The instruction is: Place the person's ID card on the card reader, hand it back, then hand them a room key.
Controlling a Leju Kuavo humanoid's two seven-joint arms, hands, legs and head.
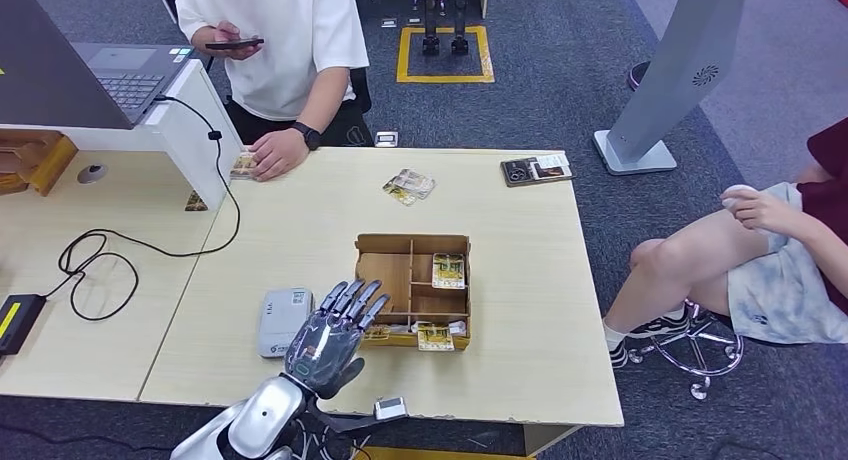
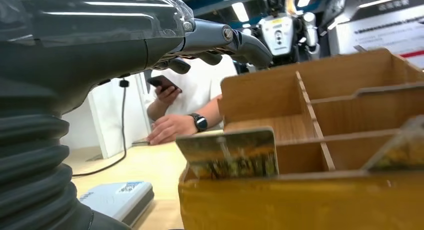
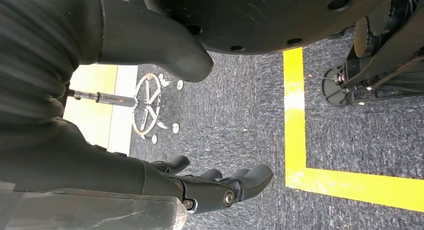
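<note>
We see the left hand [image 1: 335, 335] over the near edge of the counter [image 1: 520, 310], silver-backed, dark fingers [image 1: 352, 298] spread and holding nothing. It hovers between the card reader [image 1: 283, 321] and the wooden box [image 1: 412, 288], fingertips at the box's near-left corner.

Card reader: flat pale-grey plastic slab, rounded corners, small label on top, lying just left of the hand. We see no card on it.

Wooden box: thin plywood, rectangular, split by slats into compartments. One key card [image 1: 448, 270] with a yellowish print lies in the far-right compartment; more cards [image 1: 435, 334] stand on edge along the near wall. In the left wrist view one such card [image 2: 229, 153] leans upright inside the near wall, glossy, worn print.

ID card [image 1: 243, 165]: at the far-left corner of the counter, under the person's hand [image 1: 277, 152]; only an edge shows. That person wears a white shirt and a dark wristwatch and holds a phone [image 1: 234, 44] in the other hand.

Further out: a few overlapping cards [image 1: 408, 186] at far centre, a dark flat device [image 1: 536, 169] far right, a laptop [image 1: 95, 75] on a white riser with a black cable [image 1: 150, 242] looping across the light wood-grain top.

Right hand [image 3: 220, 185]: hangs over grey carpet with yellow tape, fingers open and nearly straight, nothing held.
</note>
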